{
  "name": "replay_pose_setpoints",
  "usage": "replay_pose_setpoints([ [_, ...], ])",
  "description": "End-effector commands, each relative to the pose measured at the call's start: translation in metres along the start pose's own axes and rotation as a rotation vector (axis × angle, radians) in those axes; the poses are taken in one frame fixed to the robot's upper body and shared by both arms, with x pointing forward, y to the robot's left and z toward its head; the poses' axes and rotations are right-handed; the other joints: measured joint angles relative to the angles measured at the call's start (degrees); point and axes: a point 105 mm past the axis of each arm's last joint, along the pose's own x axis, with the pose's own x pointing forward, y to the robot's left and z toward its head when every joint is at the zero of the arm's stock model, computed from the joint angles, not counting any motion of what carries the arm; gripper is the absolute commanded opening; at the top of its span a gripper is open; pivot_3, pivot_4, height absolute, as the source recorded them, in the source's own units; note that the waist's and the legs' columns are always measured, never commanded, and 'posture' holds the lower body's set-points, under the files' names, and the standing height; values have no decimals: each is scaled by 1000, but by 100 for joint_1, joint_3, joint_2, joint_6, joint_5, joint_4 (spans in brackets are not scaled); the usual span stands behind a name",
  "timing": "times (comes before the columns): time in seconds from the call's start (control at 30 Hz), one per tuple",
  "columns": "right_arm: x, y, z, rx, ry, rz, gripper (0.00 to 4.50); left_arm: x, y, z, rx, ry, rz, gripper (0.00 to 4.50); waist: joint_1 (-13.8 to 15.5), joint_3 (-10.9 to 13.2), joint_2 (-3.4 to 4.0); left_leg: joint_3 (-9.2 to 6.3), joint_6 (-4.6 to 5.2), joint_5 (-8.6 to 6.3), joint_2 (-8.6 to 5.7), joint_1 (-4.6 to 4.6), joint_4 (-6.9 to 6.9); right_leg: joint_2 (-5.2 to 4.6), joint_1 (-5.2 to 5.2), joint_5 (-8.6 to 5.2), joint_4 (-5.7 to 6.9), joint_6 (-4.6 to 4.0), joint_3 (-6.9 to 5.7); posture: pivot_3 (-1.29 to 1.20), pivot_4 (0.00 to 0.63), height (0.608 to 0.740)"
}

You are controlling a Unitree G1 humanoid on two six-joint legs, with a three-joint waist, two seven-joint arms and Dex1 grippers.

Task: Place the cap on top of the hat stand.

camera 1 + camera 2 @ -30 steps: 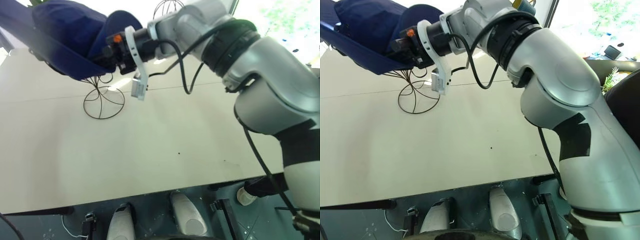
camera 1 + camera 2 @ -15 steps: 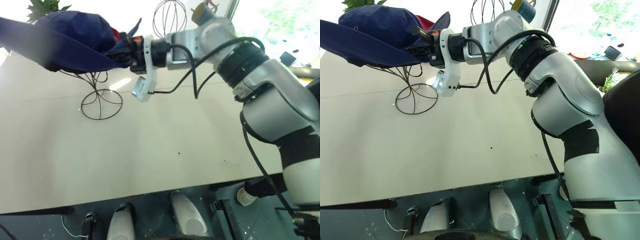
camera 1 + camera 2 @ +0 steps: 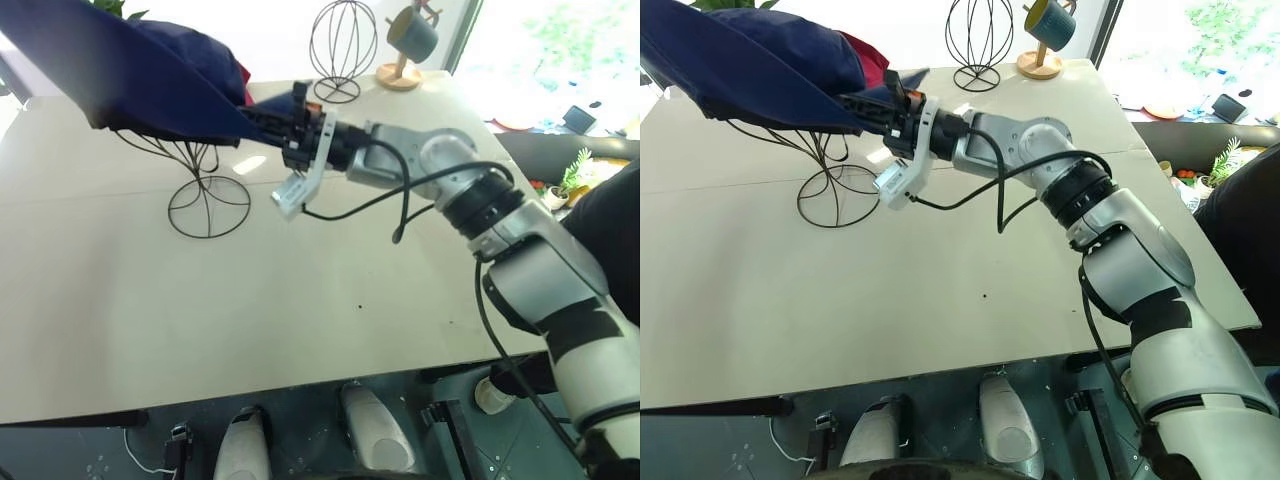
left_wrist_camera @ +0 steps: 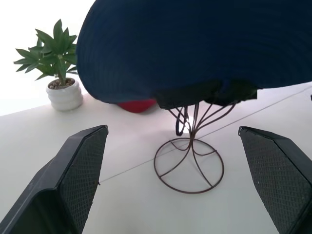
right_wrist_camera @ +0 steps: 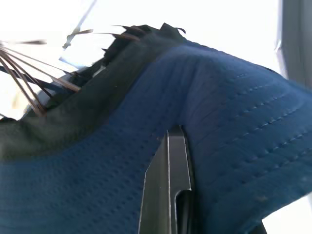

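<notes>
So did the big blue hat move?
Yes. The cap tipped over and dropped onto the hat stand, held by the right hand.

A bright showroom-like or studio room — a wide pale table [image 3: 300, 300] carrying wire display stands [image 3: 343, 45], a mug tree [image 3: 405, 45] and a potted plant [image 4: 57, 73], beside sunlit windows.

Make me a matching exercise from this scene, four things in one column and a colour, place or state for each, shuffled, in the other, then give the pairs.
Things:
1. cap
2. hat stand
3. left gripper
4. right gripper

Descriptions:
A. open, holding nothing
B. navy blue, draped over the wire head
C. shut on the brim
D. dark wire, ring base on the table

Pairs: 1-B, 2-D, 3-A, 4-C
</notes>
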Motion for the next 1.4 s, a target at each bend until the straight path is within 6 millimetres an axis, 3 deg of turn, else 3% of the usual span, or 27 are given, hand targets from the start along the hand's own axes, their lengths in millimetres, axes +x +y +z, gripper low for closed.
replay_pose_setpoints([
  [0.03,-4,-13,-10,-23,35,-12,60,-4,-6,17,42,-35,13,4500,-3,0,0,0,0,0,0,0,0,0,0,0,0,0,0,0,150,740],
  [0.13,-3,-12,0,-130,-40,14,60,-2,-6,19,42,-32,17,4500,-7,0,1,-1,0,0,0,1,0,1,0,0,0,0,-1,0,150,740],
  [0.3,2,-13,6,-145,-147,57,60,5,-5,24,47,-39,13,4500,-14,0,1,-1,0,0,0,1,-1,2,-1,0,-1,0,-1,0,150,740],
  [0.53,6,-9,-4,-138,-154,128,3304,11,-9,23,43,-50,1,4500,-24,0,0,-2,0,0,1,3,-3,2,-1,0,-1,0,-1,0,150,740],
  [0.67,-2,-5,-6,-72,-138,158,3304,9,-9,22,37,-52,-1,4500,-23,1,1,-2,0,0,1,3,-3,2,0,0,-1,0,-1,0,150,740],
  [0.77,-20,1,-4,9,-141,200,3304,3,-6,23,35,-52,2,4500,-11,0,0,-1,0,0,1,3,-2,1,2,0,-1,0,-1,0,150,740],
  [1.0,-41,-15,-13,67,-114,214,3304,-4,-5,22,30,-30,-7,4500,-27,2,3,-3,0,0,0,10,-2,0,10,0,-4,0,-5,0,150,740],
  [1.13,-41,-15,-14,119,-100,224,4422,2,-7,22,32,-24,-20,4500,-24,3,4,-4,0,0,3,17,-3,4,15,0,-3,0,-5,0,150,740],
  [1.27,-45,-14,-15,139,-96,243,4422,6,-9,22,36,-15,-35,4500,-4,2,3,-4,0,0,2,16,0,0,20,0,-5,0,-5,0,150,740],
  [1.4,-74,-15,-20,297,-75,287,4422,8,-12,22,65,20,-74,4500,46,3,3,-5,0,0,2,16,2,0,25,0,-7,0,-8,0,150,740],
])
